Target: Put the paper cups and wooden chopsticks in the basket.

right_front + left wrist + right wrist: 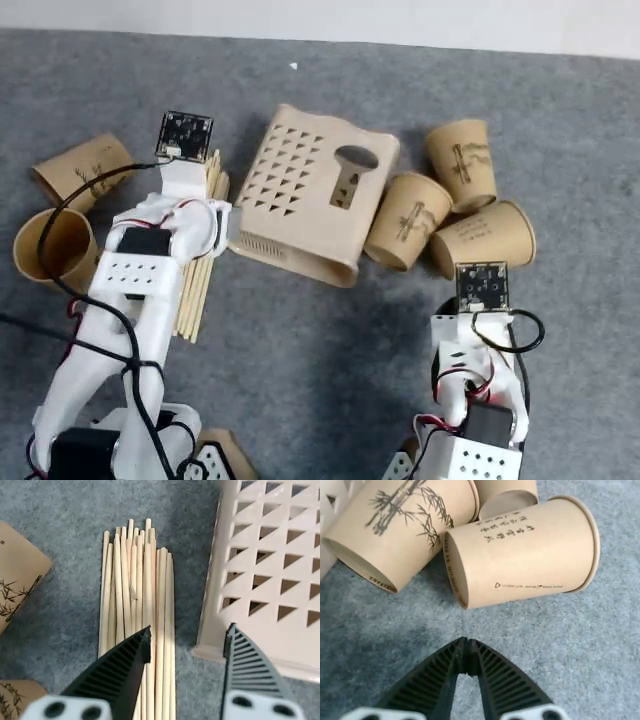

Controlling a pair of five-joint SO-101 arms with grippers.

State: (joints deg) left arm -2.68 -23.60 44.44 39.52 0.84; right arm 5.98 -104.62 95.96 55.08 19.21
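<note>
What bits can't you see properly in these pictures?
- Middle of the chopsticks: high view, the left arm covers it.
- Inside of the basket: high view, its own walls hide it.
- Most of the basket: left wrist view, cut off by the edge.
- Most of the third cup: right wrist view, two nearer cups and the edge hide it.

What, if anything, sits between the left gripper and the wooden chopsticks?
Nothing visible. The left gripper, jaws open, hangs directly over the wooden chopsticks, one jaw above the bundle and the other by the wall of the basket beside it.
</note>
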